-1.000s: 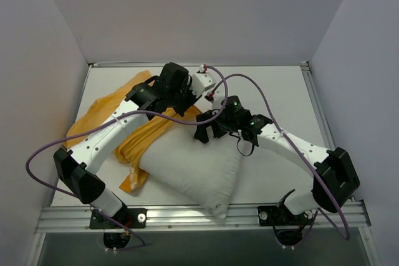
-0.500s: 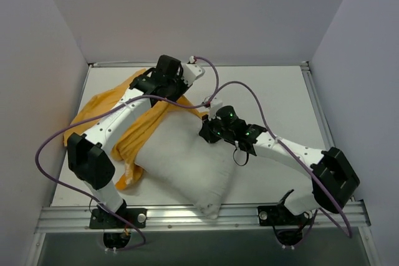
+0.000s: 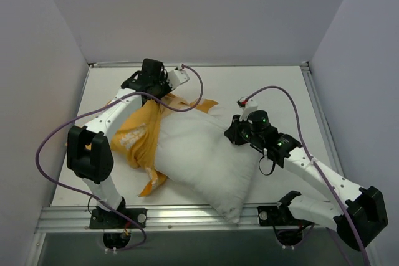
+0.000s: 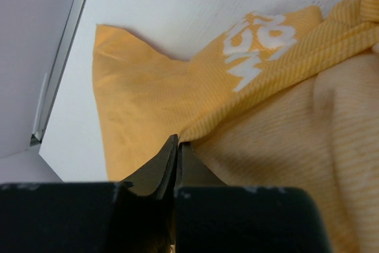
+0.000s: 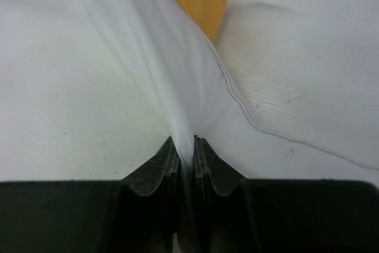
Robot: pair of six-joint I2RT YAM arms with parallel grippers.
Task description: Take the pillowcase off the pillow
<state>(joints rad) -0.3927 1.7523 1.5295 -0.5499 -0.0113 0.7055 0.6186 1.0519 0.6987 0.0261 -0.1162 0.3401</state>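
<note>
Top external: overhead, whole table [image 3: 280,91]. Left wrist close on pillowcase [image 4: 148,105], right on pillow [image 5: 89,57]; both in top.

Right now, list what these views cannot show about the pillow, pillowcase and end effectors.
1. Top view: how far the pillow sits inside the pillowcase; the left arm and bunched fabric cover the opening.
2. Top view: grips of the left end effector and right end effector; their wrists hide the fingertips.
3. Left wrist view: white lettering, folded, partly legible.
4. Right wrist view: pillow's edges, cut off by the frame.
</note>
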